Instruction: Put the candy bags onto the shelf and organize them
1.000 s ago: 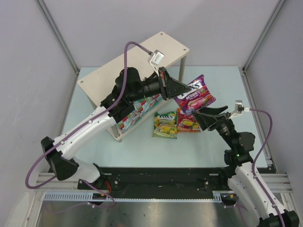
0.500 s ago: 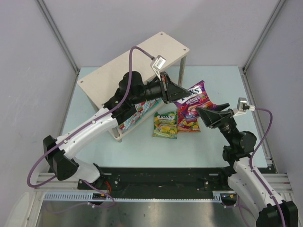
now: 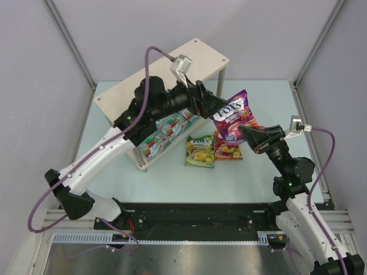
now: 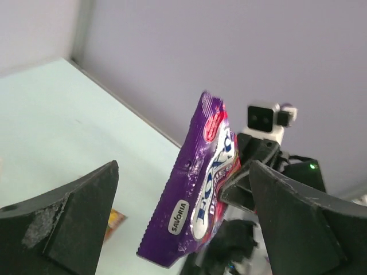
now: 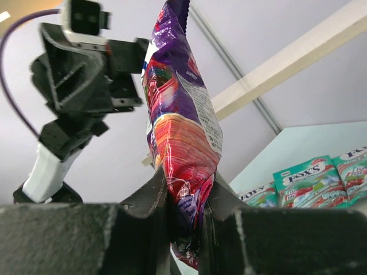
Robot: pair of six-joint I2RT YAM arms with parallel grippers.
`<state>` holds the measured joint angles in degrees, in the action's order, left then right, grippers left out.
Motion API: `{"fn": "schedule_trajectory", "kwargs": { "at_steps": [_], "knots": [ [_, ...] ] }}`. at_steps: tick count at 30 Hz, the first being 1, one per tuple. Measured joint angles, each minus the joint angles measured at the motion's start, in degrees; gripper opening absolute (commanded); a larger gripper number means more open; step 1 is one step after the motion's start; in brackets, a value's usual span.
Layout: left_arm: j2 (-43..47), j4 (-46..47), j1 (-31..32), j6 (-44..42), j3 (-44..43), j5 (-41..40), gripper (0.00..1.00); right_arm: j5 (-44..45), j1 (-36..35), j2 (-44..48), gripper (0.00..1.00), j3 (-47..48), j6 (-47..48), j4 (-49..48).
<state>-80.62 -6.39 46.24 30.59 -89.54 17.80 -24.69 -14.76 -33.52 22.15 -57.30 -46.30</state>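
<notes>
Purple candy bag [image 3: 234, 114] upright in air between both arms, bottom edge pinched in right tool [image 3: 243, 133]; likely handover grip, bound for shelf [image 3: 189, 57]. Left tool [image 3: 219, 107] spread wide either side of it, not touching. Teal bags [image 3: 172, 123] on lower tier. Yellow-green bag [image 3: 200, 150] and red-orange bag [image 3: 227, 150] flat on pale blue worktop [image 3: 172, 177]. Grey walls around.

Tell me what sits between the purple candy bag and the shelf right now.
The left gripper, jaws open, and the arm behind it lie directly between the purple bag, pinched upright in the right gripper, and the shelf. They cross the shelf's near side. Teal bags already occupy part of the lower tier.
</notes>
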Motion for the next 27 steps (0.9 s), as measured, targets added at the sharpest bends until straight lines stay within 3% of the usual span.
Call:
{"fn": "schedule_trajectory", "kwargs": {
  "at_steps": [5,12,15,27],
  "knots": [
    [3.3,-8.02,-0.02,-8.85,-8.7,-8.96,1.0,3.91,-4.33,-3.65,0.06,8.5,4.94,9.49],
    [10.1,-16.9,-0.04,-20.2,-16.0,-22.12,1.0,14.64,-19.98,-18.01,0.05,26.14,15.06,18.58],
    [12.9,-19.96,-0.04,-24.3,-16.2,-29.31,1.0,17.84,-23.28,-24.74,0.05,31.65,17.0,20.48],
    [21.9,-21.88,-0.04,-29.77,-10.38,-42.01,1.0,33.38,-37.4,-49.05,0.02,53.99,23.34,27.67]
  ]
}}
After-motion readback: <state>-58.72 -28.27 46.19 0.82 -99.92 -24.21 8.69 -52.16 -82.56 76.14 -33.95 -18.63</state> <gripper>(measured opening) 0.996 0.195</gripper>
